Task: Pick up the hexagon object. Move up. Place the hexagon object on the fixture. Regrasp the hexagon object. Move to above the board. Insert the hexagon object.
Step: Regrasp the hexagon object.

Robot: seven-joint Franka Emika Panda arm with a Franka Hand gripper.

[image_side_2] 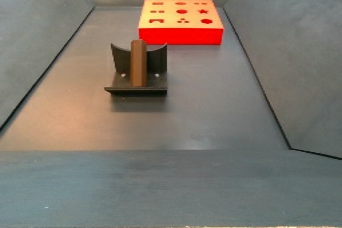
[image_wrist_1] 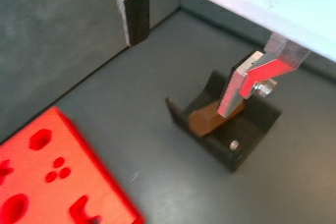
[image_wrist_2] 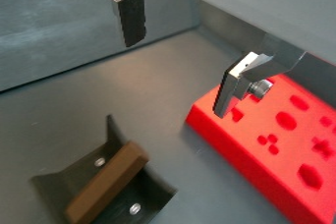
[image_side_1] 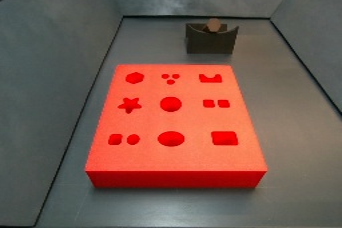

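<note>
The brown hexagon object (image_wrist_1: 203, 120) lies in the notch of the dark fixture (image_wrist_1: 245, 136); both side views show it there too (image_side_1: 210, 25) (image_side_2: 138, 62). My gripper (image_wrist_1: 188, 56) is open and empty above the floor, with one finger (image_wrist_1: 243, 85) over the fixture and the other finger (image_wrist_1: 136, 17) off to its side. In a wrist view (image_wrist_2: 182, 56) the gripper hangs between the fixture (image_wrist_2: 69, 181) holding the hexagon object (image_wrist_2: 105, 184) and the red board (image_wrist_2: 282, 140). The gripper does not show in either side view.
The red board (image_side_1: 174, 122) with its shaped holes lies flat on the grey floor, apart from the fixture (image_side_1: 211, 40) (image_side_2: 136, 87). It also shows in a side view (image_side_2: 181, 22) and a wrist view (image_wrist_1: 53, 179). Sloped grey walls enclose the floor.
</note>
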